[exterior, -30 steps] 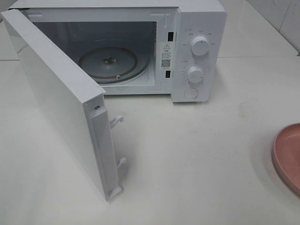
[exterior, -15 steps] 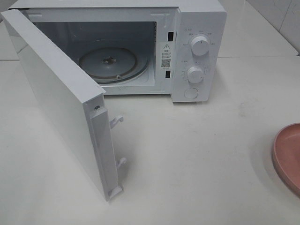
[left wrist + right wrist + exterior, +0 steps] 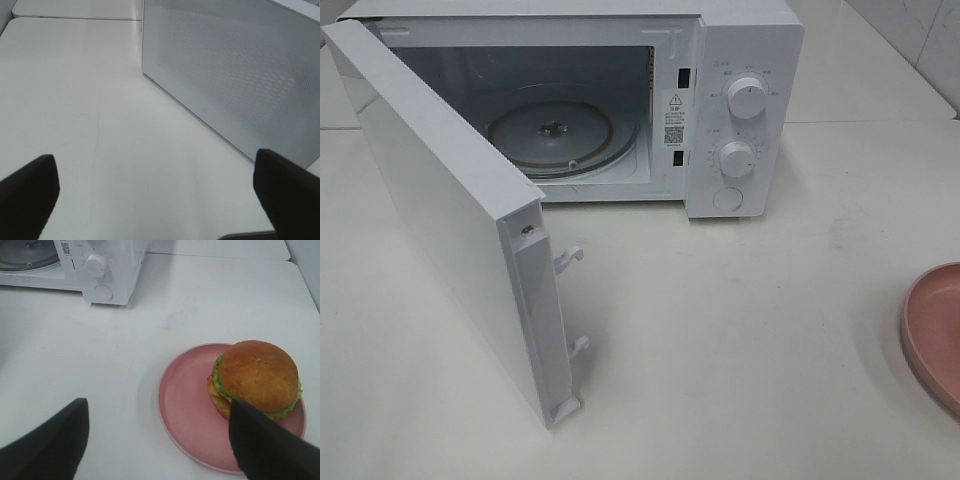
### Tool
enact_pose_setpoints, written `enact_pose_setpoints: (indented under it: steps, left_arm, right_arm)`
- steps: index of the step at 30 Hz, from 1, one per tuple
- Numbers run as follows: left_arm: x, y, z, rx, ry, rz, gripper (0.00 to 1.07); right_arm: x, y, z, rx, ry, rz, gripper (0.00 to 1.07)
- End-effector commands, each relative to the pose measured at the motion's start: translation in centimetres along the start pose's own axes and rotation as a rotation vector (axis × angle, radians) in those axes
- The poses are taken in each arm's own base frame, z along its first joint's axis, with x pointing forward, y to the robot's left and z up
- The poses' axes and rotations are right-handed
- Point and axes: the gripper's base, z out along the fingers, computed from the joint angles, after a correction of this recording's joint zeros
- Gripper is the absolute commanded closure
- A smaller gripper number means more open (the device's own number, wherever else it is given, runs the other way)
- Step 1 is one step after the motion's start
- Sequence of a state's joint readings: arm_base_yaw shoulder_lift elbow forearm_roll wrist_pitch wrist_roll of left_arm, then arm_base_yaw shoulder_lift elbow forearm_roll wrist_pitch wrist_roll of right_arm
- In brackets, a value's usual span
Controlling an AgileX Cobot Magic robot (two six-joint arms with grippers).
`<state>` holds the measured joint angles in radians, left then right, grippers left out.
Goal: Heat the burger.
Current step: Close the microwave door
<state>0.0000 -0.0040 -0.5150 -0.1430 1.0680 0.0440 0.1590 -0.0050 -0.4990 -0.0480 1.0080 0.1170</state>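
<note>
The burger [image 3: 257,375], with its golden-brown bun and green lettuce, sits on a pink plate [image 3: 185,400] in the right wrist view. My right gripper [image 3: 155,440] is open above the table, and one dark finger [image 3: 265,445] overlaps the burger's near edge. In the exterior high view only the plate's rim [image 3: 935,330] shows at the right edge; the burger is cut off there. My left gripper [image 3: 157,200] is open and empty, facing the outer face of the microwave door [image 3: 225,75]. Neither arm appears in the exterior high view.
The white microwave [image 3: 740,100] stands at the back with its door [image 3: 450,220] swung wide toward the front left. Its glass turntable [image 3: 555,135] is bare. Two knobs and a button sit on its right panel [image 3: 102,270].
</note>
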Motion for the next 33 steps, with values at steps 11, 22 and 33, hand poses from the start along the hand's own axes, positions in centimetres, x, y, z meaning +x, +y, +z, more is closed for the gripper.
enact_pose_setpoints:
  steps: [11,22,33]
  left_arm:
    - [0.0,0.0,-0.1,-0.003,-0.005,-0.014,0.09]
    - [-0.2,0.0,-0.2,-0.002,-0.021,-0.014,0.09]
    - [-2.5,0.1,1.8,0.000,0.044,-0.039,0.47]
  right_arm:
    - [0.1,0.0,-0.3,0.001,-0.038,-0.001,0.32]
    - [0.1,0.0,-0.3,0.001,-0.038,-0.001,0.32]
    - [0.1,0.0,-0.3,0.001,-0.038,0.000,0.32]
